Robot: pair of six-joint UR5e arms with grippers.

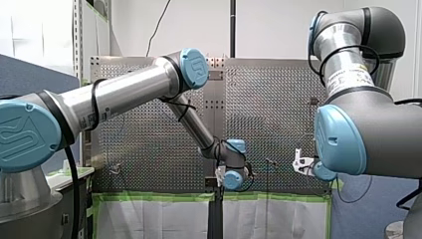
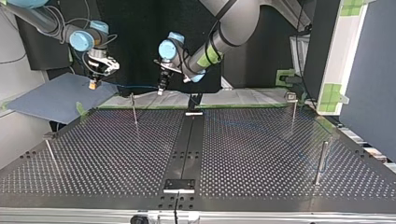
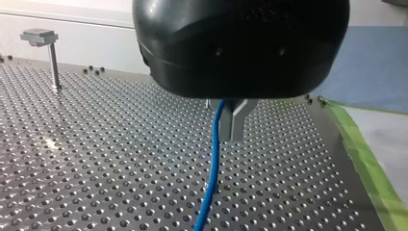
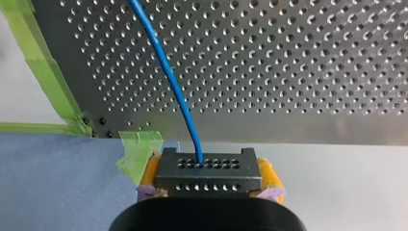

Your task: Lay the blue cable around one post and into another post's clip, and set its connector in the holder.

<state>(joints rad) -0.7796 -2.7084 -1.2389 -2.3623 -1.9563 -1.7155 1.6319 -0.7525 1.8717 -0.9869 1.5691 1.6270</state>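
The blue cable (image 4: pixel 168 77) ran from its black connector (image 4: pixel 208 163), which the yellow pads (image 4: pixel 268 174) of my right gripper (image 4: pixel 209 176) clamped just off the taped edge of the worktop (image 4: pixel 288 62). It led across to my left gripper (image 3: pixel 226 120), whose metal fingers (image 3: pixel 235 122) were pinched narrow on it. Below those fingers it hung down toward the perforated worktop.

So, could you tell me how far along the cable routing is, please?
Done: both grasps. In hand: my right gripper, jaws shut on the connector, and my left gripper, jaws shut on the blue cable, hover by the far edge of the table in the top view. Left: the posts stand bare, so wrapping, clipping and seating the connector remain.
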